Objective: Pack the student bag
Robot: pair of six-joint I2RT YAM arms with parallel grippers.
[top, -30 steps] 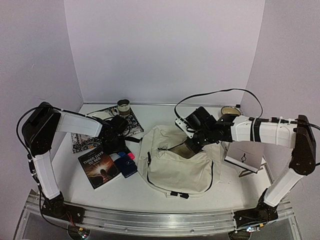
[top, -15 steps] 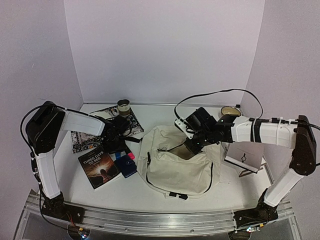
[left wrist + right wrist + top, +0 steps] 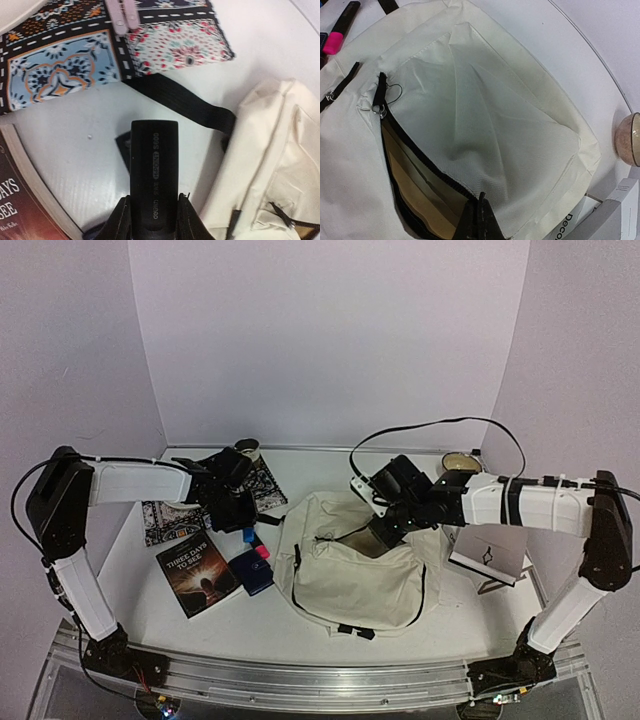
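The student bag [image 3: 350,580], cream with black zippers, lies at the table's middle with its main zipper open [image 3: 415,150]. My right gripper [image 3: 481,216] is shut on the cream fabric edge of that opening, and it holds the flap up [image 3: 385,528]. Left of the bag, my left gripper [image 3: 154,205] is shut on a black marker [image 3: 154,165]. The marker points forward above the table, beside the bag's side [image 3: 270,150] and a black strap [image 3: 185,102]. In the top view the left gripper [image 3: 243,512] hovers near the patterned notebook [image 3: 170,520].
A dark book [image 3: 197,573], a blue case [image 3: 252,570] and a pink highlighter [image 3: 260,550] lie front left. A cup stands at the back. A jar [image 3: 460,462] and a white box [image 3: 487,550] are on the right.
My left gripper closed on the black marker and rose a little toward the back left with it. The right gripper kept its hold on the bag's edge.
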